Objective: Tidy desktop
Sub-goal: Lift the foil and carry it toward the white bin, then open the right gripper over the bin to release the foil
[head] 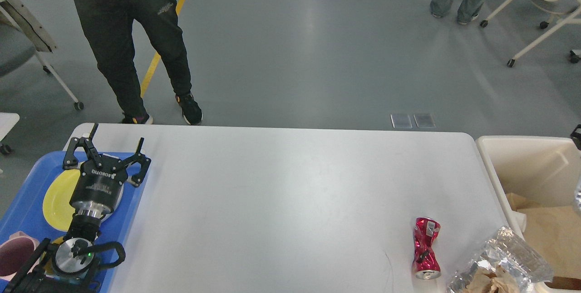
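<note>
The white desktop [281,202] fills the middle of the head view. A crushed red can [426,248] lies on it near the front right. A crumpled foil bag [499,266] with brown paper in it lies at the front right corner. My left gripper [106,153] is open and empty over the blue tray [131,211], above a yellow plate [56,197]. Of my right gripper only a small black bit [577,133] shows at the right edge, above the cream bin [522,166]. A sliver of foil [578,197] shows below it.
A pink cup [13,256] stands on the tray's near left. Brown paper [549,234] lies inside the bin. A person [131,34] stands just beyond the table's far left corner. Wheeled chairs stand on the floor at far right and far left.
</note>
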